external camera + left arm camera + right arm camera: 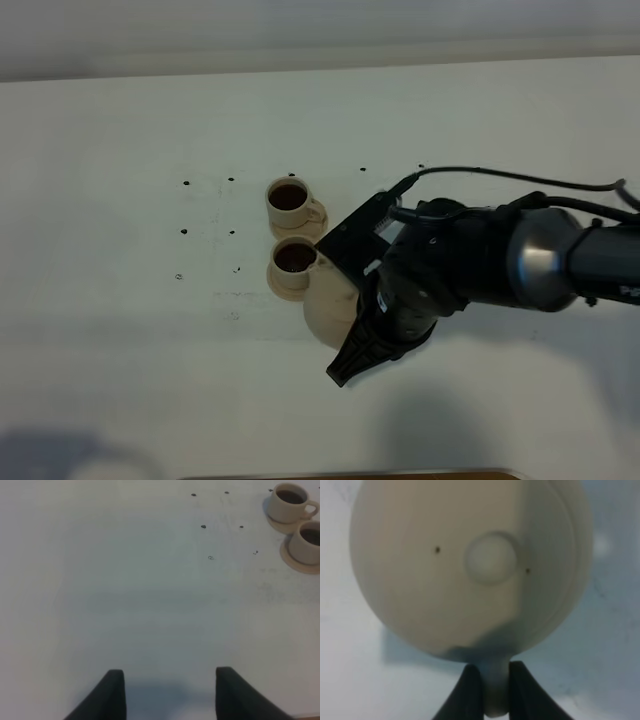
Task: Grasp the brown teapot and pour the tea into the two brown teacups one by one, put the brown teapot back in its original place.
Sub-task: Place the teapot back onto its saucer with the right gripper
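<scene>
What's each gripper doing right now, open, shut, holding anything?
Left gripper: open, holding nothing, over bare table.
Right gripper: shut on the loop handle of the brown teapot.

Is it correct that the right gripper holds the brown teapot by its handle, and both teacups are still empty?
Not quite. The right gripper does hold the brown teapot by its handle, but the exterior high view shows dark tea in both teacups, the far one and the near one.
</scene>
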Robot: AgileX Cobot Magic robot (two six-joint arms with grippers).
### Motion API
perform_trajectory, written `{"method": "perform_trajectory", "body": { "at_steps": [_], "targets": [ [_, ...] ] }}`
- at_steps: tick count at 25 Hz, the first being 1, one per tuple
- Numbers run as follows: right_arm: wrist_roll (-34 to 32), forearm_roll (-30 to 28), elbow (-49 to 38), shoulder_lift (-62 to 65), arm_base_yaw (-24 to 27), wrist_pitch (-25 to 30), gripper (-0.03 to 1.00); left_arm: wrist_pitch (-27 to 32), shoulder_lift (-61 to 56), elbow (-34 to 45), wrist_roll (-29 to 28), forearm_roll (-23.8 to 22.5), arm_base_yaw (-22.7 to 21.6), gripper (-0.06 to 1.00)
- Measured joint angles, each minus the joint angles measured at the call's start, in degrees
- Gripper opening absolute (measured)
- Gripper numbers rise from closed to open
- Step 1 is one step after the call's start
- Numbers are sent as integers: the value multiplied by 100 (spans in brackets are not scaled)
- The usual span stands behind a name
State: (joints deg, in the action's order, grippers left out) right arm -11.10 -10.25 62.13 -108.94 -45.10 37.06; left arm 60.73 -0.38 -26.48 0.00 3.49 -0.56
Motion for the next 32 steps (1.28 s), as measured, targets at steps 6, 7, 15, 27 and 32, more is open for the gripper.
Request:
{"method": "perform_trajectory", "body": {
  "at_steps": [6,7,15,27,32],
  "targets": [
    [44,40,5,-73,0,-5,9,0,0,0,0,0,0,48],
    [80,40,5,-51,0,-1,9,0,0,0,0,0,0,48],
    [167,-143,0,746,35,407,9,0,0,0,0,0,0,48],
    [184,-310,0,1156,1704,712,9,0,0,0,0,0,0,48],
    [184,-465,-4,1156,2146,1001,9,0,0,0,0,0,0,48]
  ]
}}
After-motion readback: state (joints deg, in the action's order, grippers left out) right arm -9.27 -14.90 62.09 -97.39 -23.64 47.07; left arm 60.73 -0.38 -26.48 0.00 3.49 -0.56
